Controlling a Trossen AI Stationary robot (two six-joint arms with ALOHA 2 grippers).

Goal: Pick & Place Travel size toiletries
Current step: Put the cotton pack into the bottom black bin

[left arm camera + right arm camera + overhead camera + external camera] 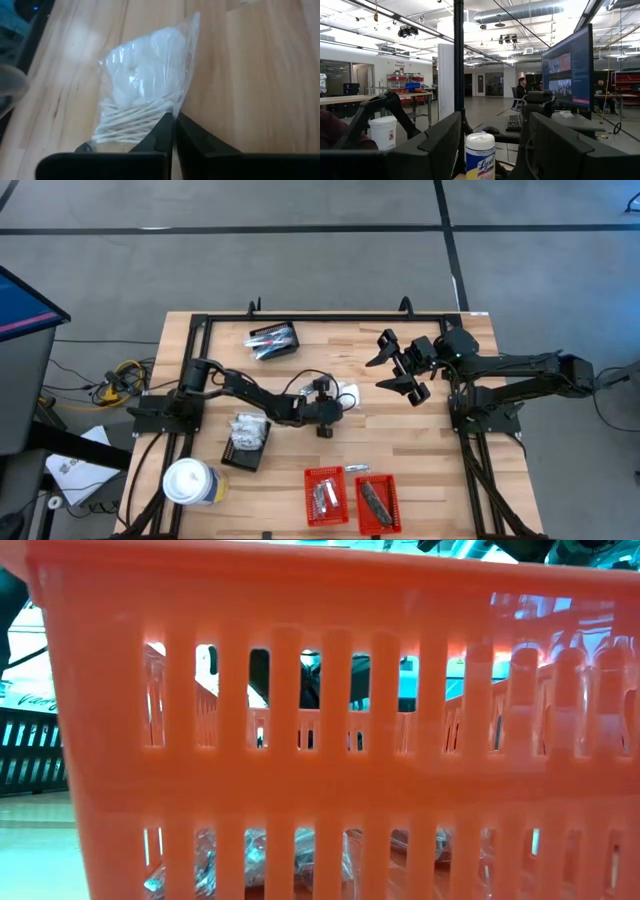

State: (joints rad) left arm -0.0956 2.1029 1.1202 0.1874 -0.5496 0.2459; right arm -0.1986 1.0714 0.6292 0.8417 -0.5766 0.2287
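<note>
A white clear-wrapped packet (142,100) of cotton swabs and pads lies near the table's middle (346,394). My left gripper (174,131) is at it, shut on its wrap (325,416). My right gripper (400,366) is open, raised over the table's right far part, and touches nothing. More toiletries sit in baskets: silvery items in a black basket (273,340), white packets in another black basket (247,438), and items in two red baskets (325,496) (376,502). One small item (357,469) lies loose on the wood. My left gripper pinches the packet's clear wrap edge (181,102) beside the swab end, between its two fingertips (162,132). The fingers come slanting down from the table's left. The packet stretches away ahead of the fingers, and its body appears to lie on the table.
A large white-lidded Lysol canister stands at the near left. A black frame (330,317) borders the table's far side. In the low view a red basket wall (330,740) blocks nearly everything. Bare wood (430,470) lies near the right.
</note>
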